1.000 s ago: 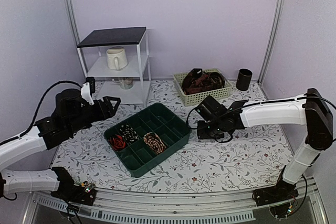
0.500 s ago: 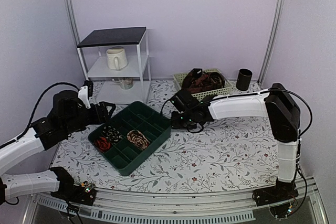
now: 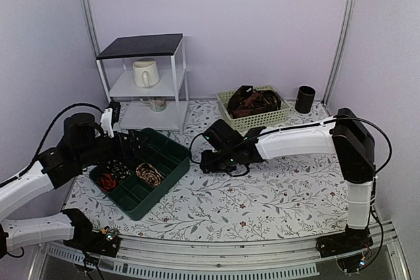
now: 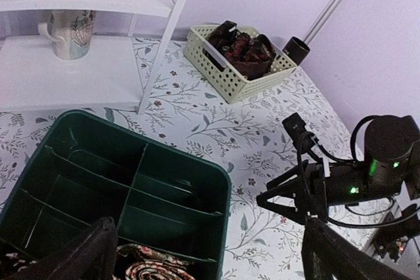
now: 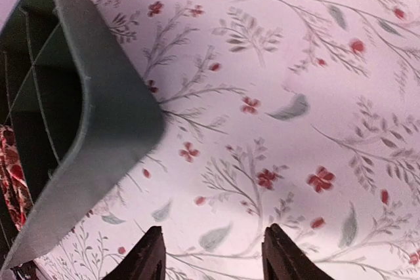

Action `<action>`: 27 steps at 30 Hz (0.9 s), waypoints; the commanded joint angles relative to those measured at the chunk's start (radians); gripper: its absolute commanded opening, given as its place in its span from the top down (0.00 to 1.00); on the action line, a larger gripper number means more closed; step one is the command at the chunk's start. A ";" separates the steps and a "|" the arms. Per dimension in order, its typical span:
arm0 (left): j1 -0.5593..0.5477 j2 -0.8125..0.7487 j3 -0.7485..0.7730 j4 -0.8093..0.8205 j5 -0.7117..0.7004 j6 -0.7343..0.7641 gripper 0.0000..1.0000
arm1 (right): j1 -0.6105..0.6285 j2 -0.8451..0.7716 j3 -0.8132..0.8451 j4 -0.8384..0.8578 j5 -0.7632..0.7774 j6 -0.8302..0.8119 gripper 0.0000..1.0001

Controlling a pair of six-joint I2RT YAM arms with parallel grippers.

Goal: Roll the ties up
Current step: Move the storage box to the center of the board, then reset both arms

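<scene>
Coils of three ties lay in the near-left compartments of the green tray [image 3: 167, 157] in the overhead view: a red coil [image 3: 108, 181], a dark coil [image 3: 119, 168] and a brown coil [image 3: 149, 175]. The left gripper [image 3: 134, 143] hung at the tray's far-left rim, and whether it touched the rim could not be told. The right gripper [image 3: 202, 160] sat low just beside the tray's right corner. Beyond the tray to the right, well apart from it, a pale basket [image 3: 256, 121] held the unrolled ties [image 3: 252, 101].

From the left wrist, both fingers [image 4: 85, 254] stood spread wide, one at each lower corner of the view, with nothing pinched between them. The tray's empty compartments lay ahead, and the brown coil showed at the near edge. The right gripper appeared beyond the tray's right side.

From the right wrist, two fingertips [image 5: 147, 257] stood apart over the floral tablecloth [image 5: 295, 109], gripping nothing. The tray's rounded corner rose just beside them to the left without touching, and a sliver of red-patterned tie [image 5: 9, 168] showed inside it.
</scene>
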 commanded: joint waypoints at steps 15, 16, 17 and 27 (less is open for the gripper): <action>0.012 -0.107 0.046 0.138 0.231 -0.023 0.01 | -0.009 -0.914 -0.453 -0.287 0.350 0.169 0.00; 0.011 -0.103 0.036 0.157 0.238 -0.034 0.01 | -0.009 -0.961 -0.466 -0.301 0.361 0.177 0.00; 0.011 -0.096 0.027 0.173 0.240 -0.044 0.01 | -0.009 -1.002 -0.477 -0.312 0.370 0.182 0.00; 0.011 0.016 0.005 0.244 0.254 -0.099 0.01 | -0.009 -1.241 -0.573 -0.356 0.407 0.225 0.00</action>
